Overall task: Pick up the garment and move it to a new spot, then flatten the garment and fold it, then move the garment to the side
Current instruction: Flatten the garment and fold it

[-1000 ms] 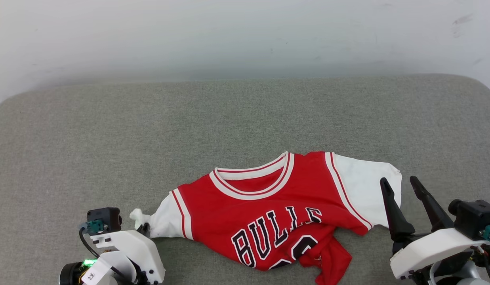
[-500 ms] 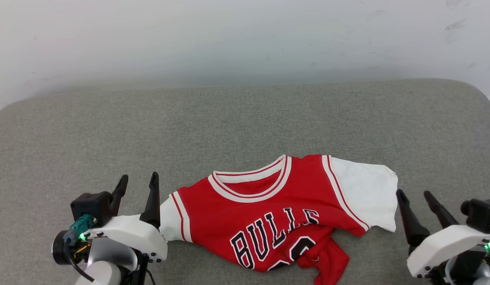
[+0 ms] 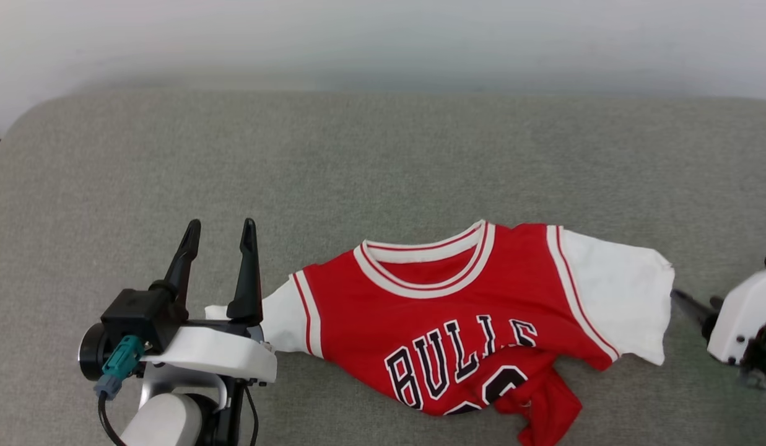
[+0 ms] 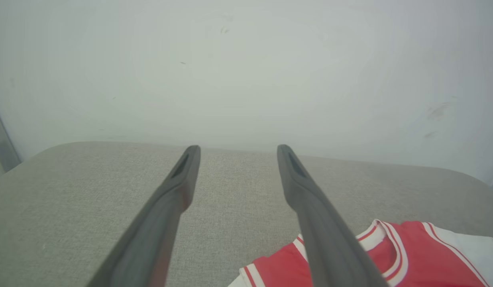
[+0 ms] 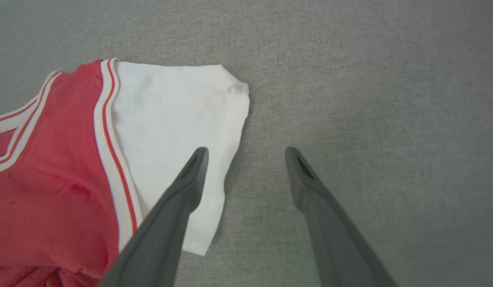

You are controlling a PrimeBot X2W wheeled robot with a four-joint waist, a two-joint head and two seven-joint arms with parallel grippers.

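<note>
Grey cushion (image 3: 383, 155); left arm (image 3: 212, 358) and right arm (image 3: 739, 316) flanking garment (image 3: 457, 297), jaws apart.

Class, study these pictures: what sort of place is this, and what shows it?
Probably a robot test room: a bare pale wall, a wide grey fabric-covered pad with rounded corners, and a red-and-white jersey shirt lying between the left gripper and right gripper.

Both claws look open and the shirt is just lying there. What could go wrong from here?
1. The garment has its lower hem bunched up; folding it now would likely trap those wrinkles.
2. The left gripper stands open right beside the narrow left sleeve, so a careless descent might snag or drag it.
3. The right gripper has one finger over the right sleeve near its edge; a pinch there may slip off.
</note>
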